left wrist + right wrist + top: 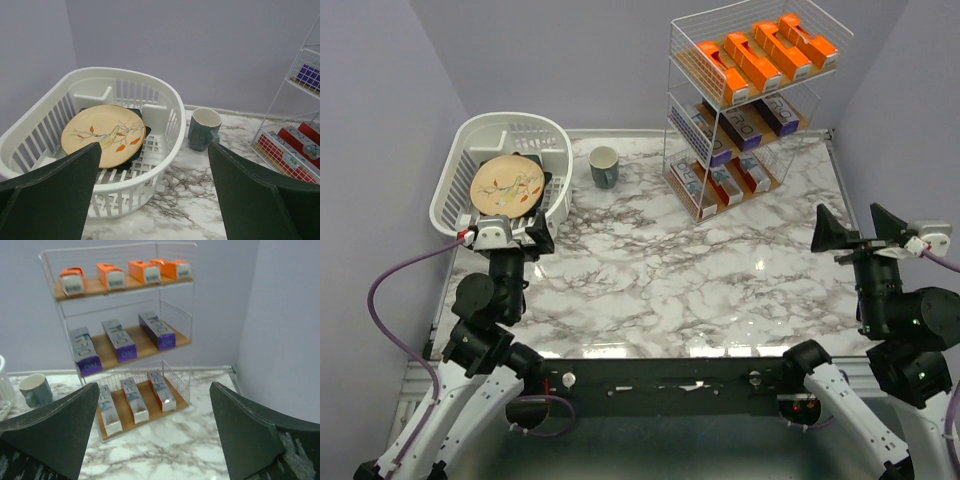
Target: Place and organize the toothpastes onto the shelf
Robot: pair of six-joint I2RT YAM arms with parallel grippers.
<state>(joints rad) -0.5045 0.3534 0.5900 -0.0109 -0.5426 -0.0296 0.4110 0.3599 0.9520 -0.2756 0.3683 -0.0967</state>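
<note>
The white wire shelf (pixel 672 110) (pixel 192 335) stands at the back right of the marble table. Several orange toothpastes (pixel 760 58) (pixel 143 270) lie on its top board. Silver-and-purple boxes (pixel 745 125) (pixel 119 340) fill the middle board, and silver-and-red boxes (pixel 725 182) (pixel 134 400) lie side by side on the bottom board. My right gripper (pixel 857 229) (pixel 155 440) hovers open and empty in front of the shelf, well back from it. Over at the left, my left gripper (pixel 510 230) (pixel 152 200) is open and empty too, by the near rim of the dish basket.
A white plastic dish basket (pixel 451 175) (pixel 175 117) at the back left holds a tan plate (pixel 506 185) (pixel 102 134). A grey-blue mug (pixel 604 167) (pixel 202 129) (pixel 36 389) stands between basket and shelf. Lilac walls close in the table.
</note>
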